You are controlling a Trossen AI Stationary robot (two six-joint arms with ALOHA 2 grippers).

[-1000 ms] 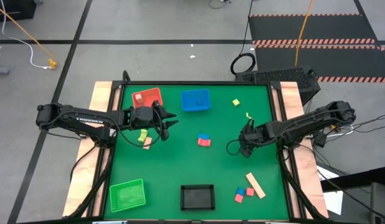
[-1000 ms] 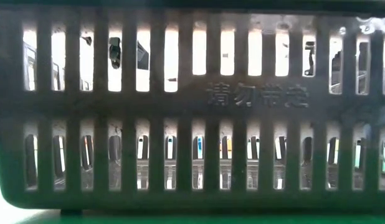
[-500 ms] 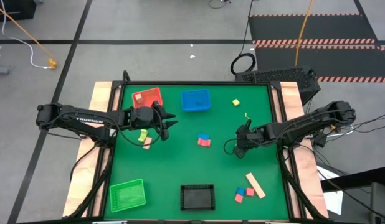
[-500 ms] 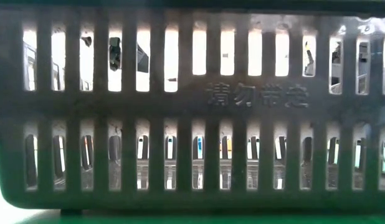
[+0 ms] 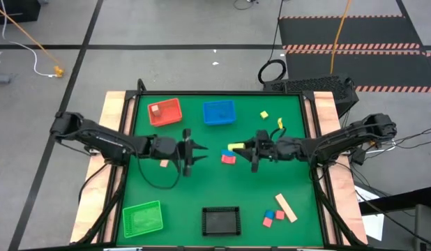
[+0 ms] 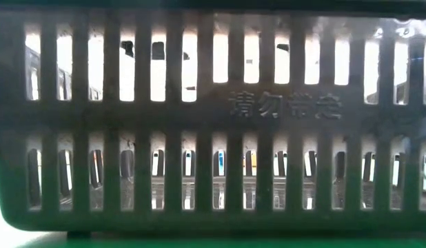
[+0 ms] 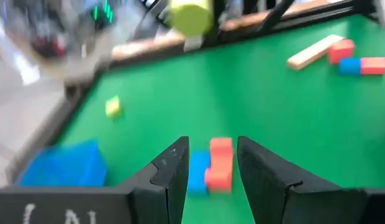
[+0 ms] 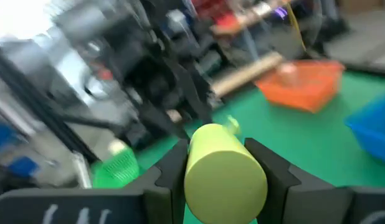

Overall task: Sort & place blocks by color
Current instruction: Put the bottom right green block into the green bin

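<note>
I am holding a yellow-green peg (image 8: 225,173) in my right gripper (image 5: 252,150), near the middle of the high view. My two fingers (image 8: 171,171) are pressing on its sides. It is round like a short log, and in the right wrist view its flat end is facing the camera, so its long way is running out ahead between my fingers. In the high view it is showing as a small bar (image 5: 236,147) lying left to right, sticking out toward my other arm.

My left gripper (image 5: 190,150) is just left of the middle, pointing right. Its fingers (image 7: 172,174) are apart with nothing in them. Between them, in the left wrist view, I am seeing a blue block (image 7: 197,172) touching a red block (image 7: 220,163). In the high view the red and blue pair (image 5: 228,156) is lying between my two grippers.

A small yellow block (image 5: 264,114) is sitting in the upper right of the mat (image 5: 201,188). A tan bar (image 5: 285,208) is lying slanted in the lower right, with red and blue blocks (image 5: 273,217) beside it. A tan block (image 5: 164,163) is lying by my left arm.

The red basket (image 5: 165,112) with a tan block (image 5: 155,109) inside and the blue basket (image 5: 219,112) are along the top. The green basket (image 5: 142,217) is lower left. The black basket (image 5: 222,220) is at the bottom middle. It is filling the low view, and raised writing (image 6: 285,105) is showing on its wall, but I cannot read it.
</note>
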